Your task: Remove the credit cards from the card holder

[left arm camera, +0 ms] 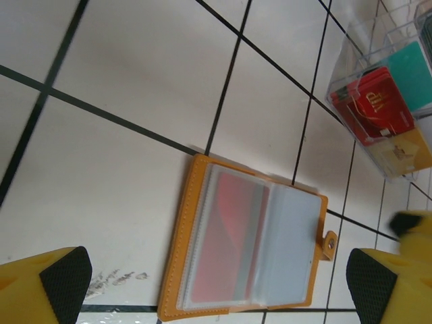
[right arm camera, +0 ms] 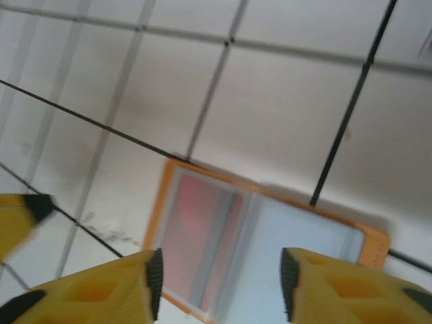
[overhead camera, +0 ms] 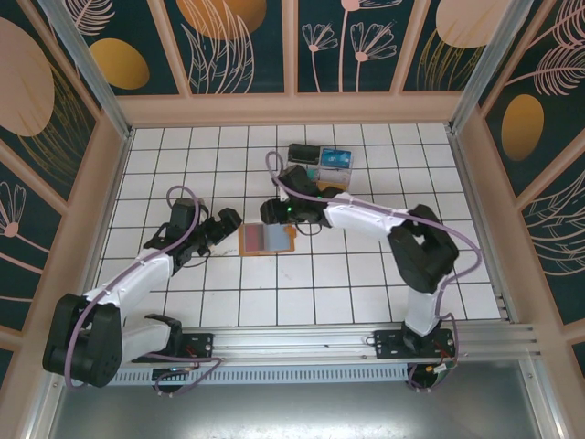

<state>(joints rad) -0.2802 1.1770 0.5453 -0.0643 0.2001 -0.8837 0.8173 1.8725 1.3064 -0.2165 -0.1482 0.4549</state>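
The card holder point(overhead camera: 265, 240) lies open and flat on the white tiles, tan-orange with clear sleeves. A red credit card point(left arm camera: 226, 243) sits inside its left sleeve; the right sleeve looks pale and blank. My left gripper point(overhead camera: 227, 226) is open just left of the holder, and its fingers point(left arm camera: 62, 283) hover beside the card holder's left edge without touching it. My right gripper point(overhead camera: 272, 213) hovers over the holder's far edge. The right gripper point(right arm camera: 221, 282) is open with nothing between its pads, and the card holder point(right arm camera: 270, 236) lies below it.
A clear plastic box point(overhead camera: 322, 165) stands behind the holder. In the left wrist view this box point(left arm camera: 351, 74) holds a red VIP card point(left arm camera: 374, 104), a teal card point(left arm camera: 412, 71) and a gold card point(left arm camera: 405, 152). Wooden walls border the tiled floor.
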